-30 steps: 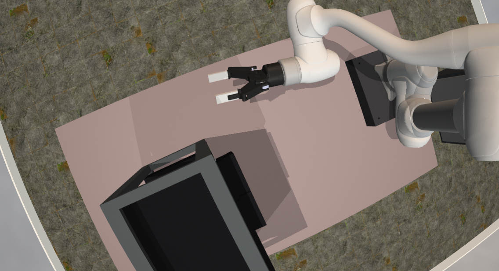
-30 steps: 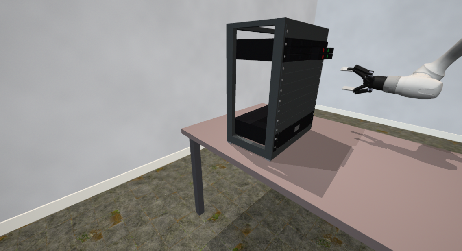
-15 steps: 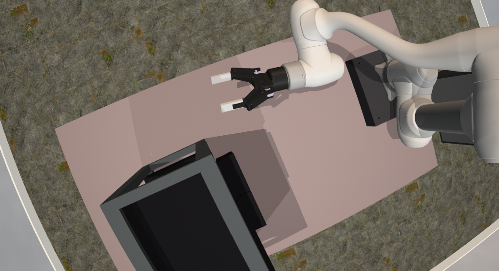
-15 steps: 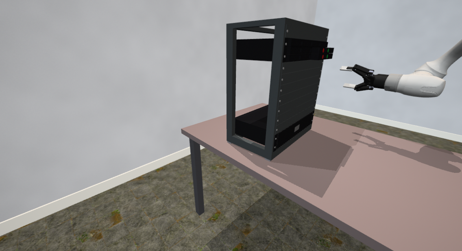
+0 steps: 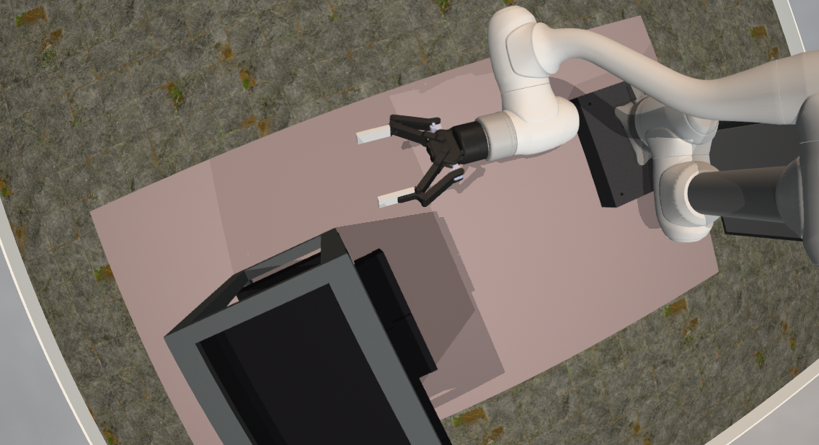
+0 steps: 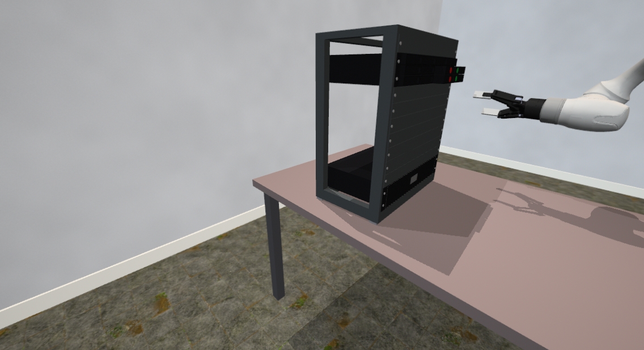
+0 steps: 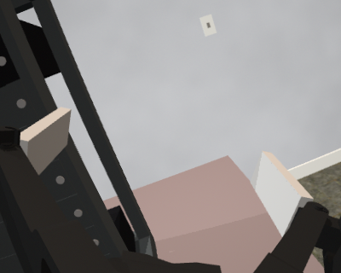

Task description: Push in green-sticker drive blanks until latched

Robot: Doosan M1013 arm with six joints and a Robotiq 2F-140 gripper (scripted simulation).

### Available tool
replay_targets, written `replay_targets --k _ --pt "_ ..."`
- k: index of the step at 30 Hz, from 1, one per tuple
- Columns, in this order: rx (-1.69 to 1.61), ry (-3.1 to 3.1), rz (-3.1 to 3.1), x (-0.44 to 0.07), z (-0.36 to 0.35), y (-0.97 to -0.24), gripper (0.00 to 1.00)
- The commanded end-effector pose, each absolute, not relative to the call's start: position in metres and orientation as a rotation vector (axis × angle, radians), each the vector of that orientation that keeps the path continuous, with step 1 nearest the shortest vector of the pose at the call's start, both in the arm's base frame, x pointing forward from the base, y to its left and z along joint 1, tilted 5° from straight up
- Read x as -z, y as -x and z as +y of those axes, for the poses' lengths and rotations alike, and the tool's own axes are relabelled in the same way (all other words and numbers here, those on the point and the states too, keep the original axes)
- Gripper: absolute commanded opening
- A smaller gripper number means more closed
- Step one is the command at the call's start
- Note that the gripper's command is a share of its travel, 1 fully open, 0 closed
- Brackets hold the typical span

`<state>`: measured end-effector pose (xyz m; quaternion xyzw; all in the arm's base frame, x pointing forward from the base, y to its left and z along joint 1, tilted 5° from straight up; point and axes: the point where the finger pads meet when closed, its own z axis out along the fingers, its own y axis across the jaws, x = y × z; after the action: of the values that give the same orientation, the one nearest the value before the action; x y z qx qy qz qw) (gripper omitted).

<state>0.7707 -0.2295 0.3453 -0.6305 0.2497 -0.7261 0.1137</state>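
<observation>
A dark grey open rack (image 6: 382, 122) stands upright on the pink table (image 6: 473, 239); it also shows in the overhead view (image 5: 298, 338) and at the left of the wrist view (image 7: 40, 125). Near its top a black drive unit sticks out of the front. At its right end are two blanks with green stickers (image 6: 459, 74) and, just left of them, two with red stickers (image 6: 450, 75). My gripper (image 6: 480, 103) is open and empty, in the air to the right of the rack's front and a little below the stickers, apart from it. In the overhead view my gripper (image 5: 378, 166) points away from the arm's base.
A black unit (image 6: 405, 185) fills the rack's bottom slot. The arm's black base block (image 5: 613, 143) sits at the table's far end. The table's front left edge is close to the rack's foot.
</observation>
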Motion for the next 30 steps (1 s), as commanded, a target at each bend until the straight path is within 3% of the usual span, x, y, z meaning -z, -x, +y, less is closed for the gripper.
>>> replay_targets --k 1,30 --pt "2.213 1.948 0.623 -0.354 -0.212 -0.766 1.00" --pt "2.592 2.471 -0.358 -0.403 -0.104 -0.724 1.00"
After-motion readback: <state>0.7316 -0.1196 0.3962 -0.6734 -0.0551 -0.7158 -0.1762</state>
